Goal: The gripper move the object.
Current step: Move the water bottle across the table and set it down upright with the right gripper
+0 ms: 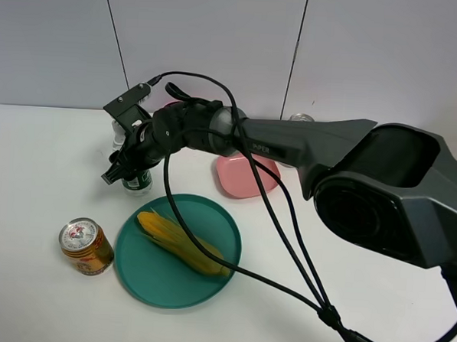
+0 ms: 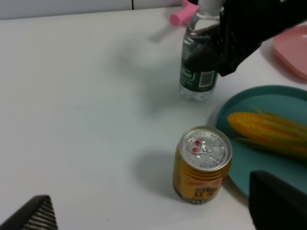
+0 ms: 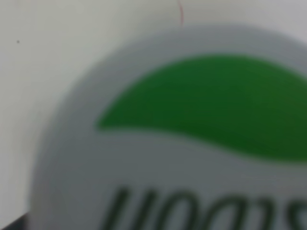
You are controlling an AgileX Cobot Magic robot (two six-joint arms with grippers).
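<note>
The clear water bottle [image 1: 138, 181] with a green label stands upright on the white table, left of the teal plate. It also shows in the left wrist view [image 2: 196, 72]. Its white and green cap [image 3: 192, 143] fills the right wrist view, blurred and very close. My right gripper [image 1: 129, 166] reaches across the middle and sits around the bottle's upper part. Its black fingers [image 2: 240, 43] cover the bottle's side, and I cannot see if they squeeze it. My left gripper [image 2: 156, 206] is open and empty, well above the table.
A gold-orange can [image 1: 85, 246] stands in front of the bottle, also in the left wrist view [image 2: 204, 165]. A teal plate [image 1: 143, 270] holds a corn cob [image 1: 180, 243]. A pink plate [image 1: 236, 179] lies behind it. A silver can top [image 1: 301, 118] shows behind the arm.
</note>
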